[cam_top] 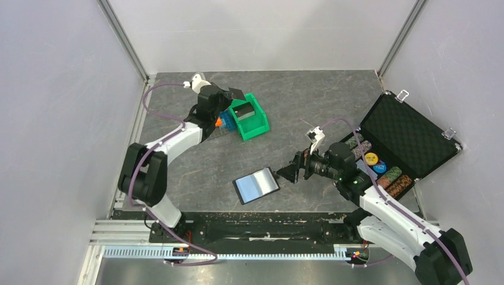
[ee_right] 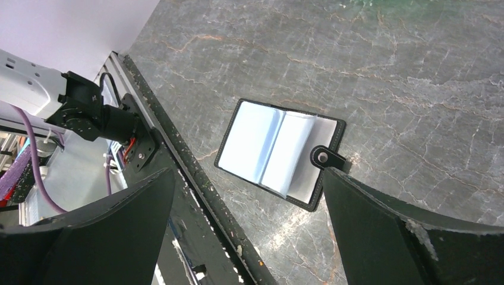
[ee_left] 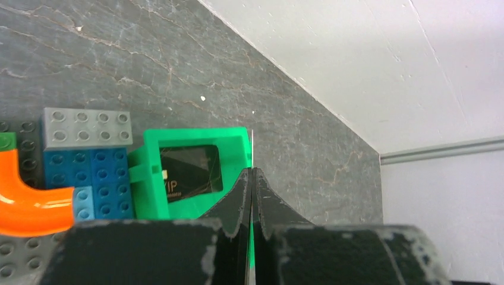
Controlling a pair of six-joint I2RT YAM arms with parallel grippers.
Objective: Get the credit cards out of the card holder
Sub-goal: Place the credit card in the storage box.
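Note:
The card holder lies open on the table near the front edge, its glossy blue-grey faces up; the right wrist view shows it with its snap strap. No card shows on it. My right gripper is open and empty just right of it, its jaws wide apart in the wrist view. My left gripper hovers over the green bin. It is shut on a thin credit card seen edge-on. Another black credit card lies inside the bin.
Lego bricks and an orange curved piece sit left of the bin. A large black foam-lined case stands open at the right with poker chips. The table's front rail runs close to the holder.

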